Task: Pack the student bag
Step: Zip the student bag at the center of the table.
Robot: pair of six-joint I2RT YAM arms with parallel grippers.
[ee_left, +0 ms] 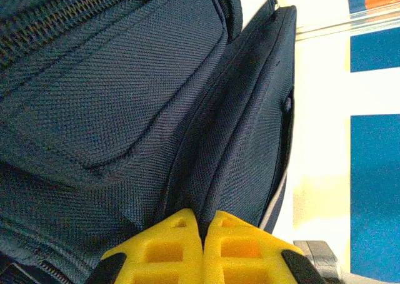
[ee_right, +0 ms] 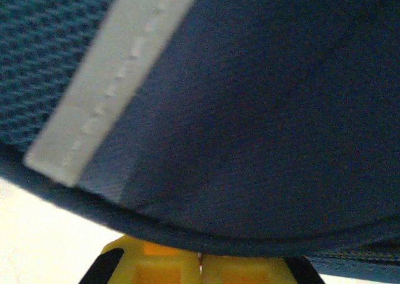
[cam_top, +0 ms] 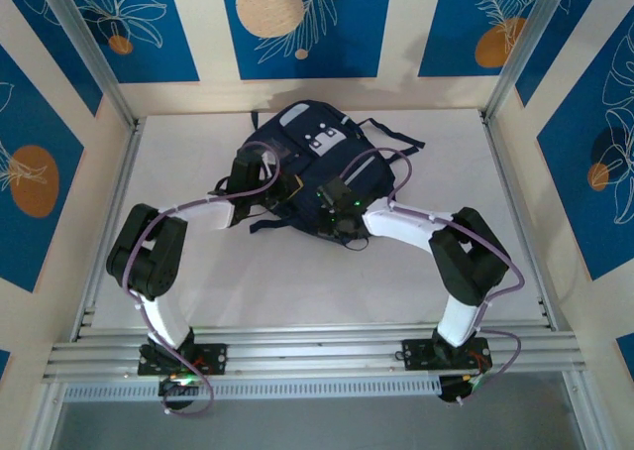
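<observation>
Judging packing unfinished, likely at an opening-or-closing stage, inspection finds the student bag point(cam_top: 317, 163) lying far-centre on the worktop point(cam_top: 297, 281), both arms bent elbows-outward reaching its near edge, left pincer point(ee_left: 203, 231) closed on a fabric fold, right pincer point(ee_right: 200, 259) closed beneath its rim.

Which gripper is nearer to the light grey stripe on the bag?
Right. The right gripper is close up against the grey stripe on the student bag; the left gripper is at the bag's left side, by a seam.
</observation>
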